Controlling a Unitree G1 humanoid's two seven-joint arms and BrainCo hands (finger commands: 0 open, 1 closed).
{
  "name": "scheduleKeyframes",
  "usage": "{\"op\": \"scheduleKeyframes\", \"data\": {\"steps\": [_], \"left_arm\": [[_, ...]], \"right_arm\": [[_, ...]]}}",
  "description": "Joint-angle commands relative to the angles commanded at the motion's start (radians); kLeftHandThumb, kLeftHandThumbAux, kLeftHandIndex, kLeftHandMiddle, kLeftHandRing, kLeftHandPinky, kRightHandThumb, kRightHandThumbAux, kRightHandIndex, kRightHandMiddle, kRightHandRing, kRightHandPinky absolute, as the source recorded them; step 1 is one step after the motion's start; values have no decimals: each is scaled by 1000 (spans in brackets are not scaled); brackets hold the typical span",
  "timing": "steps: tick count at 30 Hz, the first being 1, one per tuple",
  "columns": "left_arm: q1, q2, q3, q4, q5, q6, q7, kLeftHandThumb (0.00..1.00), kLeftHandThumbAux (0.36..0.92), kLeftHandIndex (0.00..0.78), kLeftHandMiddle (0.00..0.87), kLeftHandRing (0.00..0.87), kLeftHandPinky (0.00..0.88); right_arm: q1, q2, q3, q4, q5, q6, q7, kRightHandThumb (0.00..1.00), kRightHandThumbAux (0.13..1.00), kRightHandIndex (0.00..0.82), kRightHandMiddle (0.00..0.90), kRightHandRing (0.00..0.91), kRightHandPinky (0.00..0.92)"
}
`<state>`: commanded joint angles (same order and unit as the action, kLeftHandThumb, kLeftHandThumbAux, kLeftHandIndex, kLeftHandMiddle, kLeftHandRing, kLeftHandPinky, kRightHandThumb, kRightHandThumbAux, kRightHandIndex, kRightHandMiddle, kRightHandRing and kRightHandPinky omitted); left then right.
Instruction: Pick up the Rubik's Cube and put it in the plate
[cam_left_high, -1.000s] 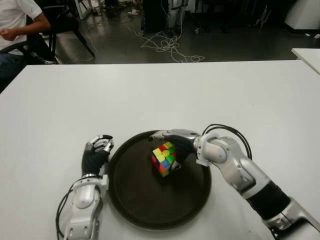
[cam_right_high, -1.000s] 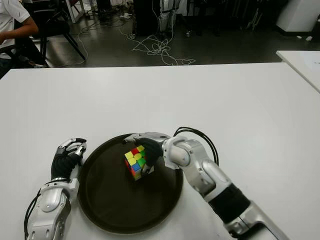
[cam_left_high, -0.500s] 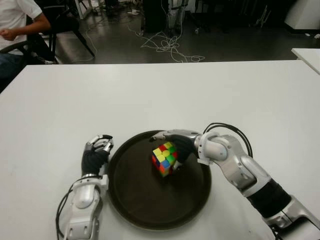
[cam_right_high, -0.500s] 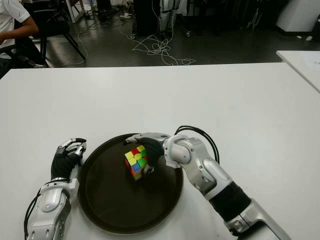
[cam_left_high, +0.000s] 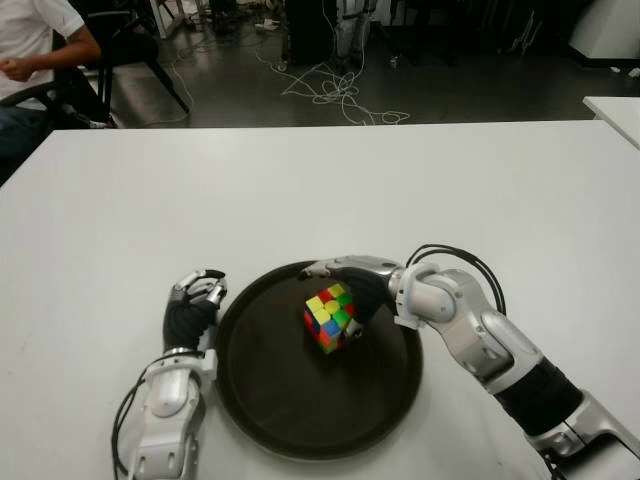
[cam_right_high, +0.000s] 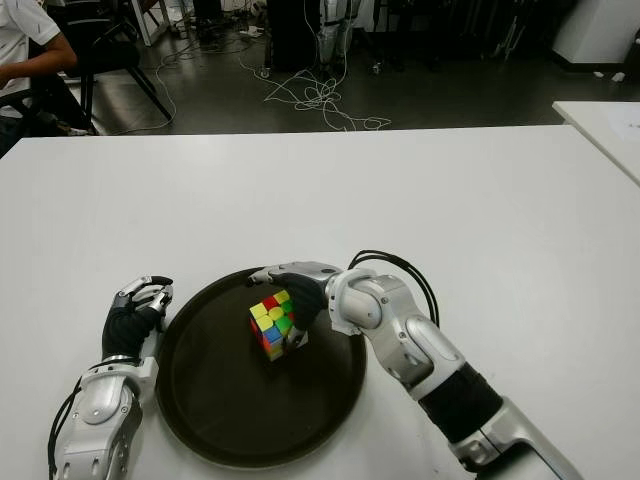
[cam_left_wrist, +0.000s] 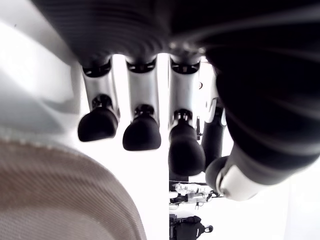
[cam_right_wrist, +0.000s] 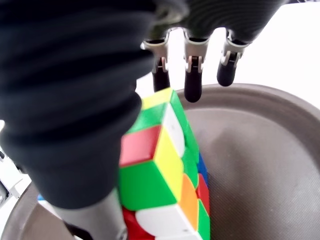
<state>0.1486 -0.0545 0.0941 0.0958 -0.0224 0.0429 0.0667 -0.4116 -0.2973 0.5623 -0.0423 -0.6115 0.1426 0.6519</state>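
left hand (cam_left_high: 193, 305) nearest, at 9 o'clock of the plate (cam_left_high: 270, 400), just outside its rim; fingers (cam_left_wrist: 142, 131) curled, holding nothing. dark round plate on white table (cam_left_high: 300, 190). rubik's cube (cam_left_high: 329, 317) inside plate, toward 12 o'clock of its floor, resting flat. right hand (cam_left_high: 352, 285) at cube's 2 o'clock, thumb pressed along one face, fingertips (cam_right_wrist: 192, 90) extended past the far corner; grip on cube apparently loose, contact on thumb side only. farther off, at 10 o'clock, seated person (cam_left_high: 35, 50); cables (cam_left_high: 335, 90) on floor at 12 o'clock.
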Motion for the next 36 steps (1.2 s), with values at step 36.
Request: {"op": "scheduleKeyframes", "data": {"steps": [36], "left_arm": [[-4,-10,5,1,-7,-3,10,708,705,443,802,813,807]], "right_arm": [[-5,-55,-93,-106,69,12,61,0,914,126,151,136,114]]}}
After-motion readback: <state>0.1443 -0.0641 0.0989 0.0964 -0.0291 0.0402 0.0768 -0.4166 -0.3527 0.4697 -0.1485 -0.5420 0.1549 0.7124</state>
